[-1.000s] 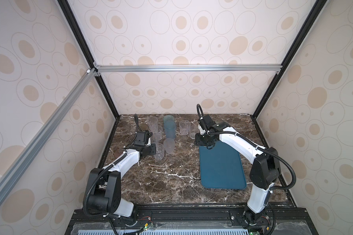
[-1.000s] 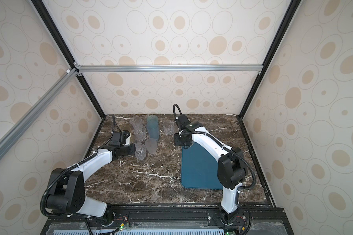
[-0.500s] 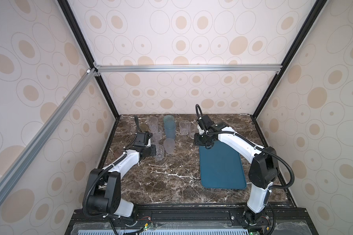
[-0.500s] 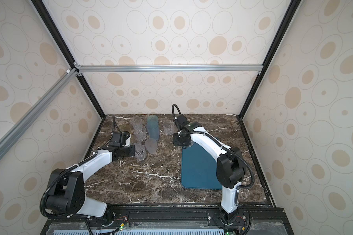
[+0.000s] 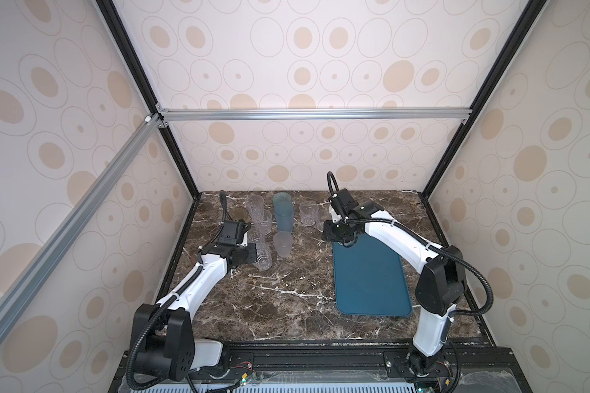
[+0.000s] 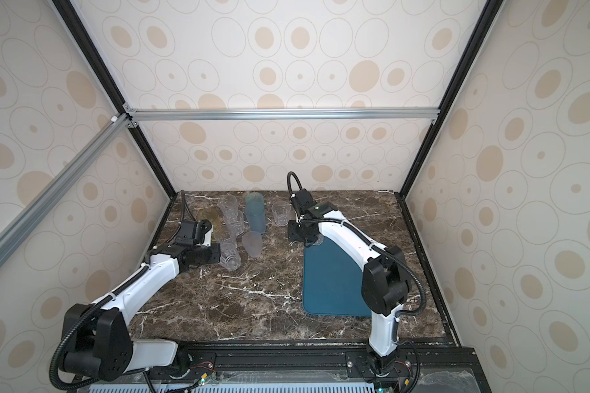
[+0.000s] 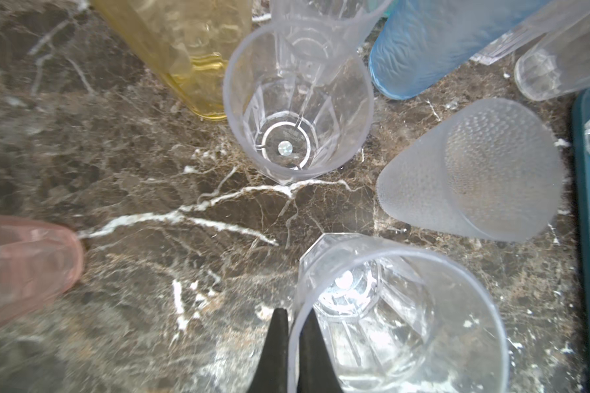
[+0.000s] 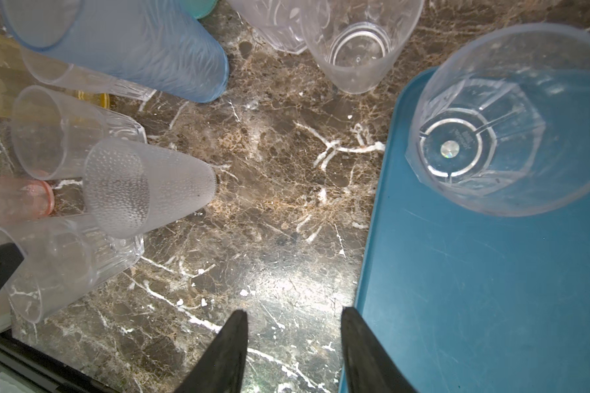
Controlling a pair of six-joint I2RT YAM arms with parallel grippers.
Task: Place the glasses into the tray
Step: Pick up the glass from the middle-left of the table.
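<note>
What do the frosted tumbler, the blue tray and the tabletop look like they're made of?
Frosted tumbler: probably plastic, matte translucent, with a fine dimpled texture. Tray: seemingly plastic, smooth dark teal, faint scuffs, soft sheen. Tabletop: polished brown marble or a marble-look surface, white veins and glare.

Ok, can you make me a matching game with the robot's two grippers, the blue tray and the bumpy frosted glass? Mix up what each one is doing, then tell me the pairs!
Things:
1. left gripper
2. right gripper
3. tray
4. frosted glass

States:
A. one faceted glass stands in its corner
B. fingers apart, nothing between them
C. upright on the marble table
D. fingers pinching the near clear glass by its rim

Pairs: 1-D, 2-B, 3-A, 4-C.
</note>
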